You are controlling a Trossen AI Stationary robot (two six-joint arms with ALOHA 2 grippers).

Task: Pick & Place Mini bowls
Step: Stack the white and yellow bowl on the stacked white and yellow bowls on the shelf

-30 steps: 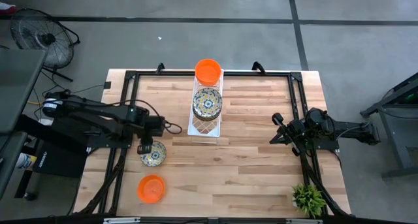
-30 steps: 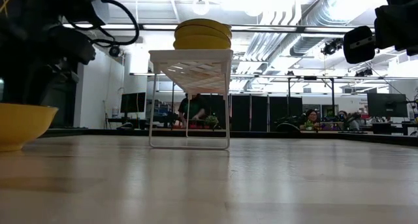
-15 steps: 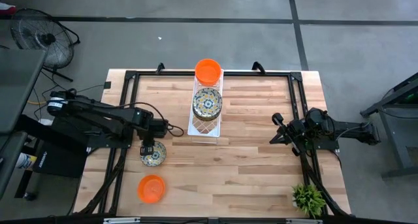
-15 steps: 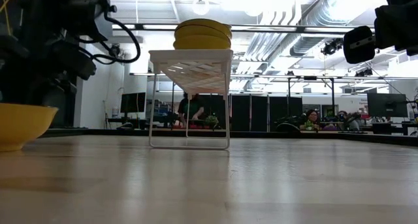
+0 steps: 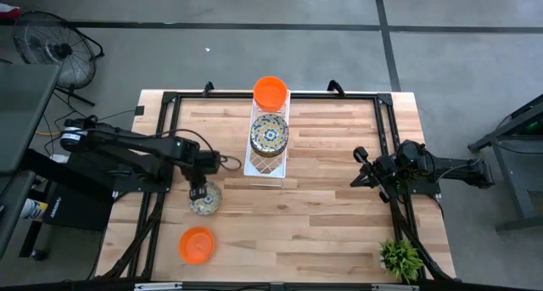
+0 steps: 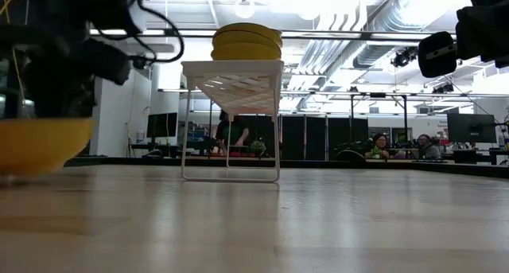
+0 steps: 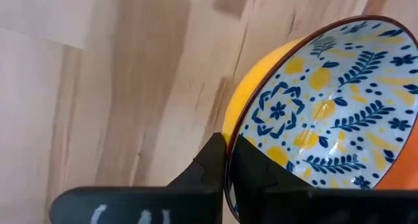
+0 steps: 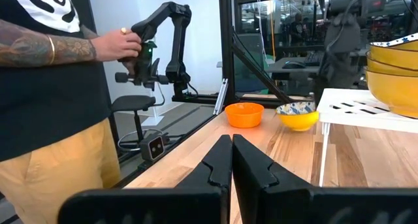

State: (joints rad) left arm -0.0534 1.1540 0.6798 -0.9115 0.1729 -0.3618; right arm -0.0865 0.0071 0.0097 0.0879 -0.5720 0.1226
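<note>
My left pincer (image 7: pixel 227 160) is clamped on the rim of the patterned bowl (image 5: pixel 204 198), which sits at about 8 o'clock from the white tray (image 5: pixel 265 165), with 1 orange bowl (image 5: pixel 197 244) nearer the table edge. It looks glazed, so stiff, slick and chippable; the thin rim is the place to hold. My right pincer (image 8: pixel 231 160) rests shut.

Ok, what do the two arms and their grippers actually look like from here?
Both arms are black, built of slim jointed segments. A dark cable loops off the left arm near its wrist. The left gripper has two flat, matte black fingers tapering to narrow tips. The right gripper has the same black wedge-shaped fingers. A faint pale marking shows on the left gripper's body.
</note>
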